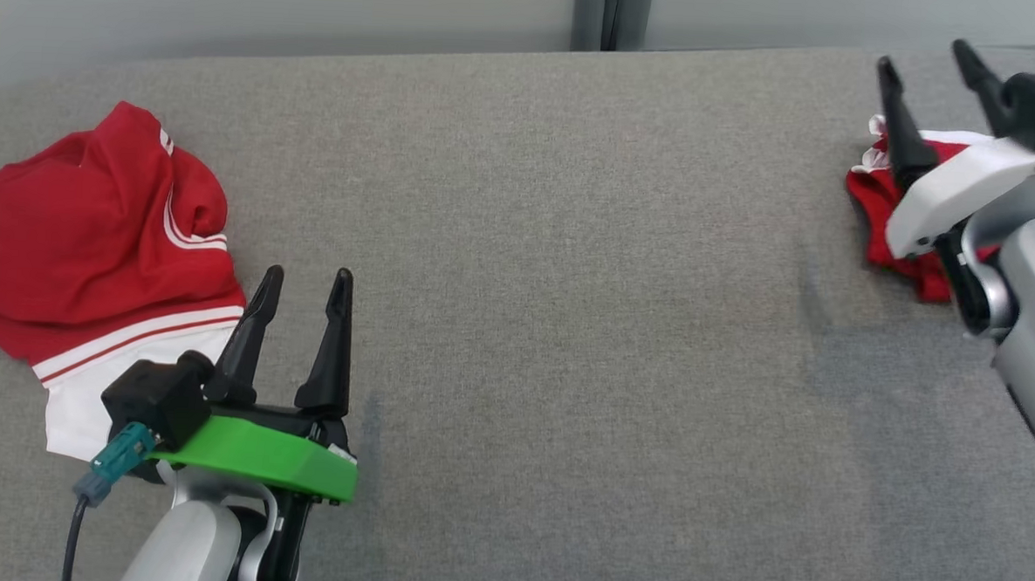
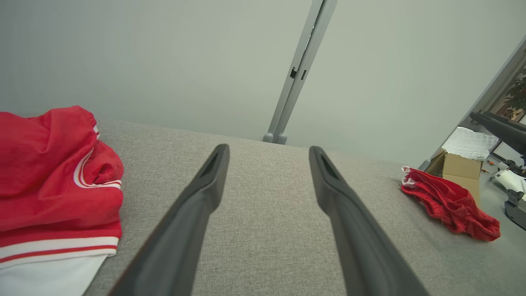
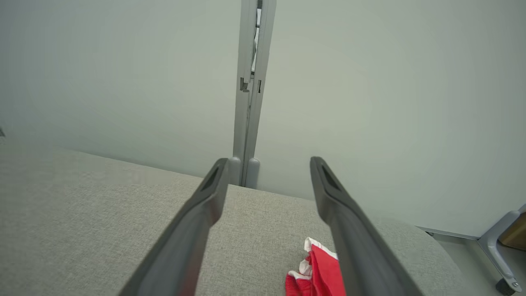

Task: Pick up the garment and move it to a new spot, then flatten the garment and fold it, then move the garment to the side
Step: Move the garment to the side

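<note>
A crumpled red garment with white stripes and a white panel [image 1: 92,220] lies at the left of the grey cushioned surface [image 1: 570,284]; the left wrist view has it at the left edge [image 2: 49,164]. My left gripper [image 1: 308,274] is open and empty just right of it, apart from the cloth [image 2: 269,148]. A smaller bunched red garment with white trim [image 1: 875,206] lies at the far right [image 2: 448,203]. My right gripper [image 1: 922,55] hovers open over it, holding nothing [image 3: 269,160], with the cloth under its right finger [image 3: 318,267].
A pale wall with a grey vertical post [image 1: 604,15] runs behind the surface's far edge. Off the right end stands a cardboard box with white padding [image 2: 458,166] on the floor. A wide stretch of grey fabric separates the two garments.
</note>
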